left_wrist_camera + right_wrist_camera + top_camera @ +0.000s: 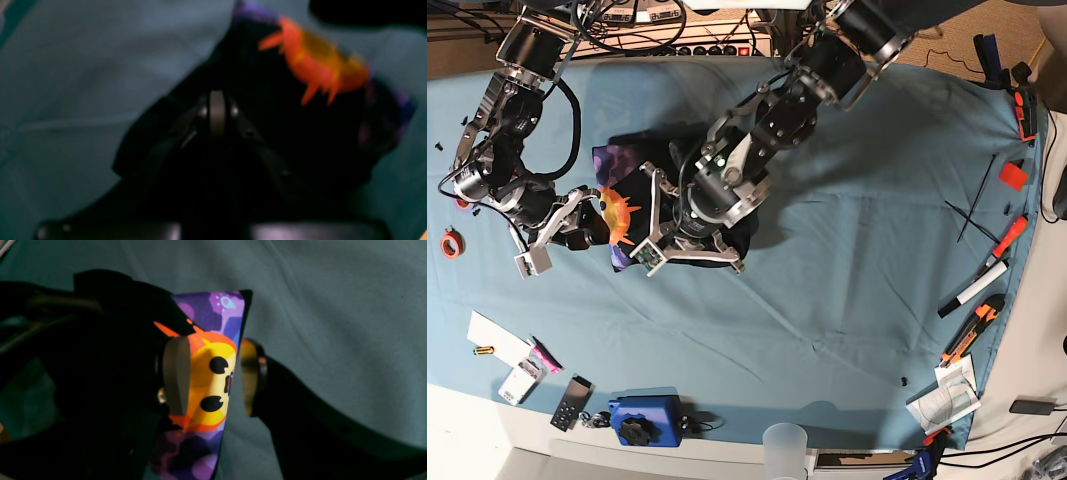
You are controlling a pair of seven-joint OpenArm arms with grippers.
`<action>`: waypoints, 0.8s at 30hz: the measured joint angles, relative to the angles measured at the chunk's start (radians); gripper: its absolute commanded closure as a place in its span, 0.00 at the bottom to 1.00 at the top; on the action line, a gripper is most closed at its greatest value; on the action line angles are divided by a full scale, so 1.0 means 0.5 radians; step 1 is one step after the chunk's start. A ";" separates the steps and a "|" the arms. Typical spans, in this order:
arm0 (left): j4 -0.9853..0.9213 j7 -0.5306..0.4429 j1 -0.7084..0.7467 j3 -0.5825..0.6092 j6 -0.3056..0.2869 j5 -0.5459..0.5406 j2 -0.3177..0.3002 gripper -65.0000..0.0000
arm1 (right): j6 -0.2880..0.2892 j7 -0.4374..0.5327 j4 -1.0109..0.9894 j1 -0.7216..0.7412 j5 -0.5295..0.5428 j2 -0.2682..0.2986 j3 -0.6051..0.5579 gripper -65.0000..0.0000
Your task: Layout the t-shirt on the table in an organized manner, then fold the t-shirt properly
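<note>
My right claw (213,376) stands spread, with a raised fold of the t-shirt (206,373) between its jaws: one pad touches the printed face, the other stands just clear. My left claw (217,111) is pressed together; black fabric surrounds it, but whether it pinches any I cannot tell.

The t-shirt (642,205) is bunched over the desk (847,300) at about 10 o'clock from the desk's centre, between both arms. It is not yet laid flat.

Handling judgement: the fabric is soft, light and limp. It will sag and crease, not hold shape. Take hold at hems, shoulders or sleeve edges, not mid-panel, so that it spreads under its own weight.

Surroundings: a red tape roll (450,243) lies near 9 o'clock; marker pens and a cutter (972,340) lie at 4 o'clock; a blue device (642,420) lies at 7 o'clock. All sit well apart from the t-shirt. My own left arm, crossing above the bundle, is the main obstruction.
</note>
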 measured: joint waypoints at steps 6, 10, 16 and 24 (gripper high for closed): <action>-0.012 0.491 -0.009 0.000 0.119 0.142 0.000 1.00 | 0.000 0.001 0.000 -0.001 -0.001 0.000 0.000 0.62; -0.012 0.650 -0.003 0.000 0.139 0.166 0.000 1.00 | 0.000 0.001 0.000 0.000 -0.007 0.005 -0.107 0.62; 0.008 0.629 0.189 -0.004 0.104 0.187 -0.001 1.00 | 0.000 0.082 -0.122 0.000 -0.109 0.005 -0.483 0.62; 0.017 0.607 0.252 0.002 0.101 0.452 -0.001 1.00 | 0.017 0.330 -0.417 0.024 -0.299 0.010 -0.586 0.62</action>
